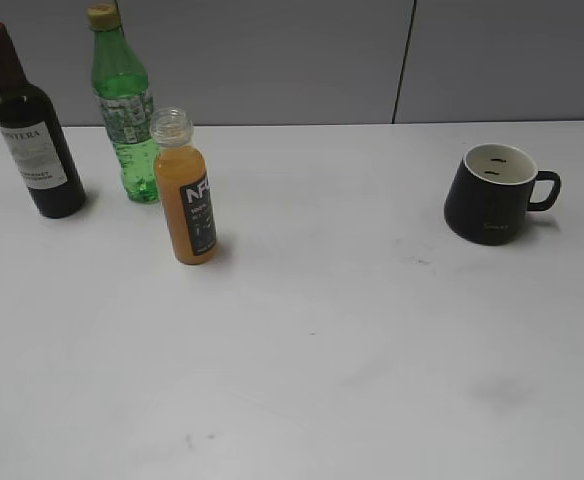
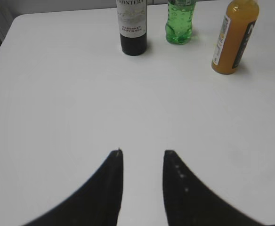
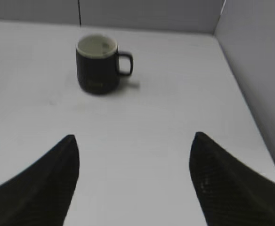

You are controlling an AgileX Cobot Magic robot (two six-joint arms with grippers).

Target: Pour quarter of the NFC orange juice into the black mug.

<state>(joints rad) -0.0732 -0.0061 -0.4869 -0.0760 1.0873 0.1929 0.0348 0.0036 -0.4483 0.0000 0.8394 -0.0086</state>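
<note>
Lab-style test bench: bare white table (image 1: pixel 322 380) against grey partition panels (image 1: pixel 272 60)

White "NF" shows on the black label of the NFC orange juice (image 1: pixel 185 190), upper left of the exterior frame; the third letter curves out of sight. The wine bottle (image 2: pixel 132 26), top centre of my left wrist view, has a white label reading "FRONTERA" (cut at frame top) and "CABERNET SAUVIGNON". The black mug (image 1: pixel 492 193) carries small print, too blurred to read. Green bottle (image 1: pixel 125 105) label unreadable.
</note>
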